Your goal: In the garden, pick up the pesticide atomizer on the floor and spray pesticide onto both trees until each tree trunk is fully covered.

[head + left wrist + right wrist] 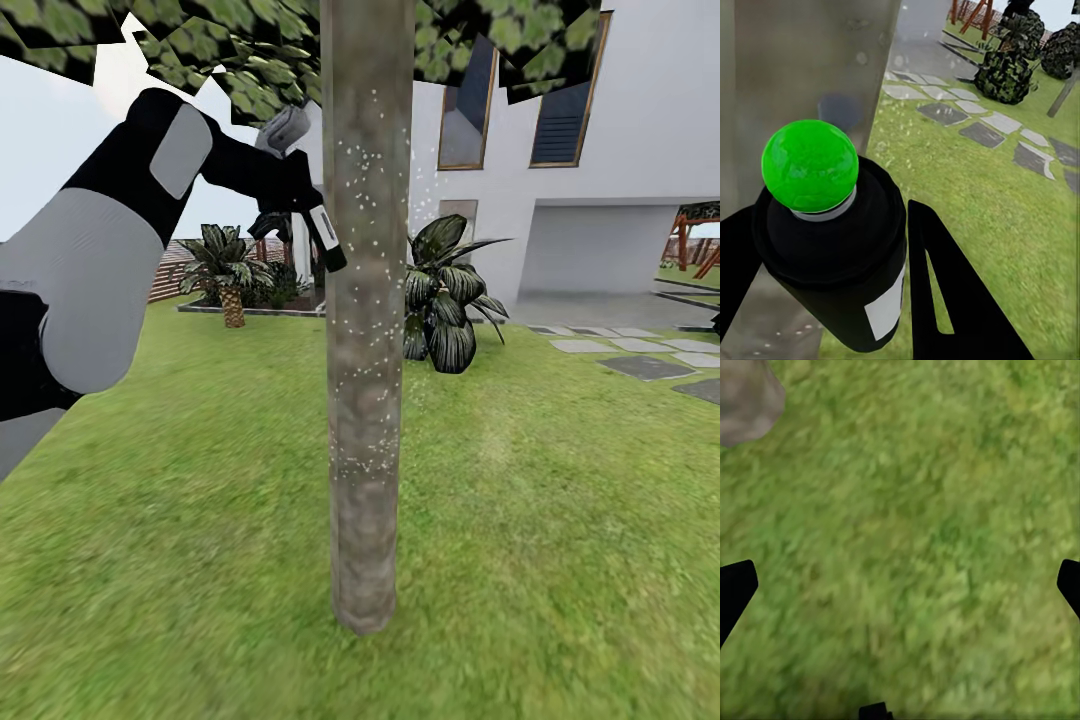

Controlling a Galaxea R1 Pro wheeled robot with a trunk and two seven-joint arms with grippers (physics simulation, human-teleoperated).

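At upper left of the head view, the left gripper (292, 205) pinches the pesticide atomizer (325, 235) just beside the tree trunk (366, 330), where white pesticide (355, 215) specks dot the bark. Sweeping the nozzle lower would likely cover the sparse base. The right gripper (900, 585) hangs spread over grass (915, 532); no containers show.
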